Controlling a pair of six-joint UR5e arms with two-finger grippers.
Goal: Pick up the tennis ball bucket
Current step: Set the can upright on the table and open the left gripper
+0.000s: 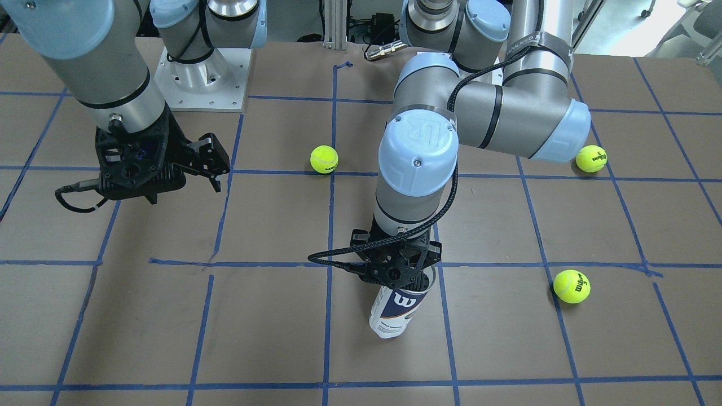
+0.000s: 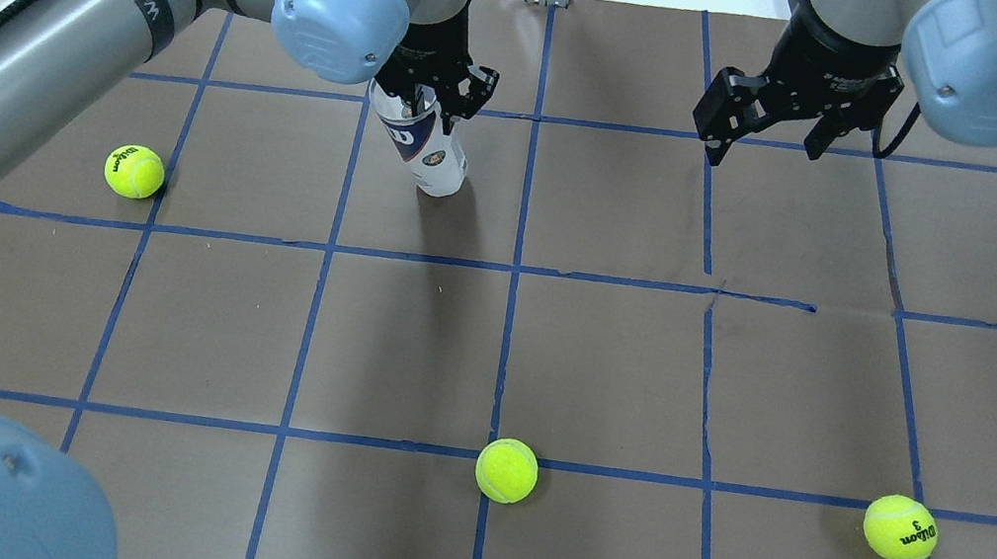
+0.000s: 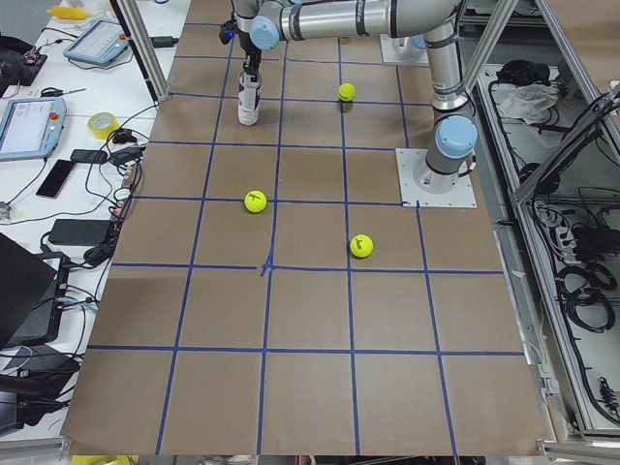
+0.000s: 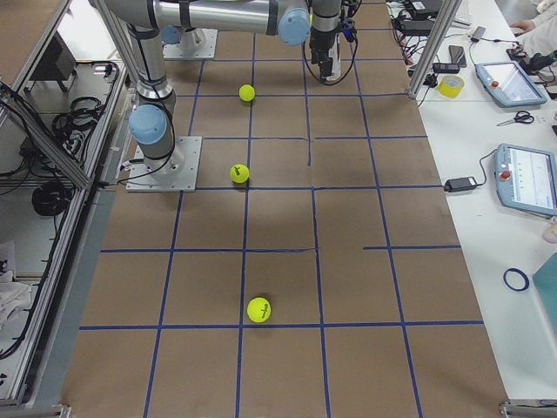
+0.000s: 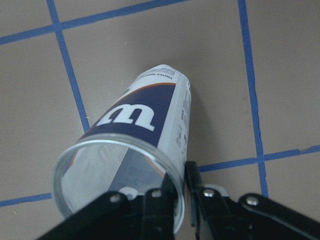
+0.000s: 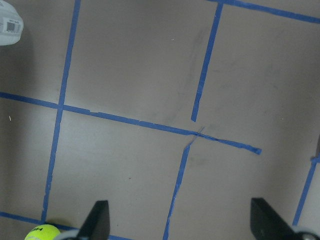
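Note:
The tennis ball bucket (image 1: 397, 313) is a clear tube with a white and navy "W" label, open at the top and empty inside. It leans tilted under my left gripper (image 1: 403, 279) at the table's far side (image 2: 427, 148). In the left wrist view my left gripper (image 5: 177, 186) is shut on the tube's rim (image 5: 120, 147), one finger inside and one outside. I cannot tell whether its base touches the table. My right gripper (image 2: 765, 147) is open and empty, hovering apart over bare table (image 1: 211, 163).
Several yellow-green tennis balls lie loose: one (image 2: 134, 171) near the left arm, one (image 2: 506, 470) mid-front, one (image 2: 900, 529) front right. The table is brown paper with blue tape grid lines (image 2: 515, 267). Operator desks with tablets border the far edge (image 3: 29, 121).

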